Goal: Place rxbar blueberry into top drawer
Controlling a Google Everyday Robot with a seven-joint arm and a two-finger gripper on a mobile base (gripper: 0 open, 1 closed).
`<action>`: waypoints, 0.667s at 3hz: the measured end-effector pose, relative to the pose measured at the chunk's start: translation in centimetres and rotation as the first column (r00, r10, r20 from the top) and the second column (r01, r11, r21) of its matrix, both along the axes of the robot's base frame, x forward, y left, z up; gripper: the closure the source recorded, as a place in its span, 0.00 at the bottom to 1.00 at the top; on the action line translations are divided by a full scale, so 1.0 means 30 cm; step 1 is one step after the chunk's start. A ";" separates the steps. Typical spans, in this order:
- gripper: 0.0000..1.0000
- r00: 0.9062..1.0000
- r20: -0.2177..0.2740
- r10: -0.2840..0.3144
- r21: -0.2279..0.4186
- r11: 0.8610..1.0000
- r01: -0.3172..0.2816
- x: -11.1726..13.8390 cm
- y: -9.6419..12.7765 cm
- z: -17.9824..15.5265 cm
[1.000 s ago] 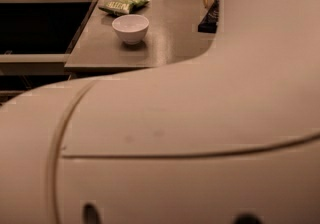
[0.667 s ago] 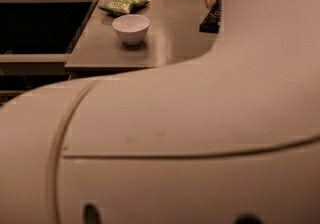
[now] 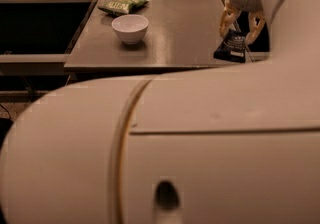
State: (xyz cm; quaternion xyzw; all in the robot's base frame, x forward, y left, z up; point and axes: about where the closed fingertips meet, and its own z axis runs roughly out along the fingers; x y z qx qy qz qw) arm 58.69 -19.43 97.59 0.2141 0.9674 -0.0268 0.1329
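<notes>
Our cream two-finger gripper (image 3: 237, 36) hangs with fingers closed, clasping the flat, navy-wrapped rxbar blueberry (image 3: 231, 48) above the right near edge of the grey countertop (image 3: 180, 33). We should keep hold of it and carry it on (thin wrappers slip easily).

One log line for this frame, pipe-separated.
stage: carrying | hand: closed, holding rxbar blueberry | bar: held above counter right edge | top drawer: not in view
</notes>
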 end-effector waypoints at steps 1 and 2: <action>1.00 1.000 0.012 0.011 0.091 0.996 -0.012 -0.018 -0.140 -0.211; 1.00 1.000 0.015 0.020 0.198 0.980 -0.022 -0.069 -0.243 -0.435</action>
